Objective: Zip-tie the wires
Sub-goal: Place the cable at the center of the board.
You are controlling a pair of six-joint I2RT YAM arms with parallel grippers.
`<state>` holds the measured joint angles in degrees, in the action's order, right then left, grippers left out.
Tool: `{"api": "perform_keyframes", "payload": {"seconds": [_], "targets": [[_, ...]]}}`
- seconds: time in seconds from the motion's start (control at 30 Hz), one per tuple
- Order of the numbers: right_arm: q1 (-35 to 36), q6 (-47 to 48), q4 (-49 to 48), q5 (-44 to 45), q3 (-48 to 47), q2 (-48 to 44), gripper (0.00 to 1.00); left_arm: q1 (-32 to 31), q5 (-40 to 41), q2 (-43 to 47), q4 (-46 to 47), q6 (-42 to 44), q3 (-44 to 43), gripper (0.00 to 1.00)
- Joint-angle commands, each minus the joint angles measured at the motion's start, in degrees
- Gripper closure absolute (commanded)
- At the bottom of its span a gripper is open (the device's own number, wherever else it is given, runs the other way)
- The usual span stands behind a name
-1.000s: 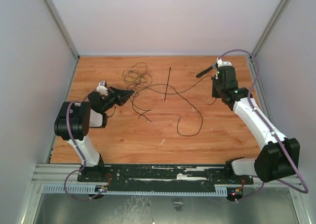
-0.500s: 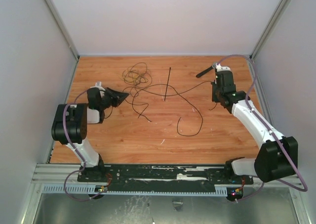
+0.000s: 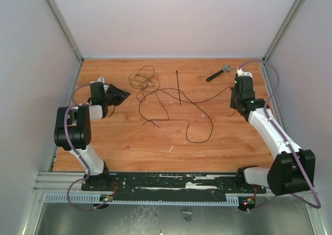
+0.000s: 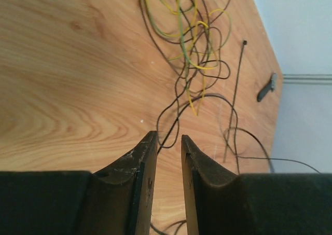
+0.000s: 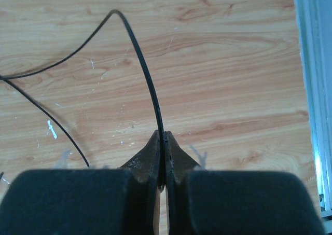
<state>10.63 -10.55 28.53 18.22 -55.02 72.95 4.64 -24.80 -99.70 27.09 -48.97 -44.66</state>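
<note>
The wires [image 3: 144, 80] lie in loose loops at the back left of the wooden table [image 3: 129, 141], with yellow-green strands among them. One long strand runs right across the table. My right gripper [image 3: 234, 102] is shut on that strand [image 5: 140, 53], which passes between its closed tips [image 5: 165, 137]. The zip tie [image 3: 178, 87] lies straight on the table between the arms and also shows in the left wrist view [image 4: 234, 100]. My left gripper [image 3: 123, 94] is left of the loops [image 4: 192, 53]. Its jaws stand a little apart [image 4: 167, 139] and hold nothing. A bend of wire lies just past its tips.
A dark-handled tool with a grey head [image 3: 218, 73] lies at the back right, also in the left wrist view [image 4: 266, 87]. Grey walls enclose the table on three sides. A metal rail [image 5: 316, 90] runs along the right edge.
My left gripper has drawn back to the left, away from the loops. My right gripper has moved right and nearer the wall with the strand in it, and the loose wire has shifted.
</note>
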Motion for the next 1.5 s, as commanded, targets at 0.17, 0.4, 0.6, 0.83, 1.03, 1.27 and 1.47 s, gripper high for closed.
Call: {"api": "perform_keyframes", "payload": {"seconds": [0.17, 0.4, 0.6, 0.83, 1.03, 1.27, 1.47], "targets": [[-1.12, -0.64, -2.74, -3.49, 0.78, -3.04, 1.0, 0.14, 0.5, 3.95, -2.52, 4.64, 0.2, 0.57], [-1.12, -0.82, -3.33, -4.54, 0.94, -2.99, 1.0, -8.79, 0.2, 13.57, -11.88, 13.68, -2.94, 0.42], [-1.09, -0.72, -3.4, -4.86, 0.8, -3.23, 1.0, -15.14, 3.62, 17.01, -26.66, 21.18, -3.83, 0.41], [-1.05, -0.7, -3.5, -5.49, 0.76, -3.56, 1.0, -19.48, 13.48, 13.68, -37.55, 26.6, -6.92, 0.41], [-1.07, -0.57, -3.71, -5.74, 1.06, -4.34, 1.0, -24.94, 18.46, 11.64, -42.92, 29.02, -8.72, 0.4], [-1.09, -0.27, -4.01, -5.56, 1.19, -4.66, 1.0, -27.41, 17.83, 11.53, -44.87, 29.27, -8.59, 0.4], [-1.12, -0.35, -4.08, -5.66, 1.15, -4.76, 1.0, -29.42, 19.08, 8.51, -47.61, 30.51, -10.07, 0.41]]}}
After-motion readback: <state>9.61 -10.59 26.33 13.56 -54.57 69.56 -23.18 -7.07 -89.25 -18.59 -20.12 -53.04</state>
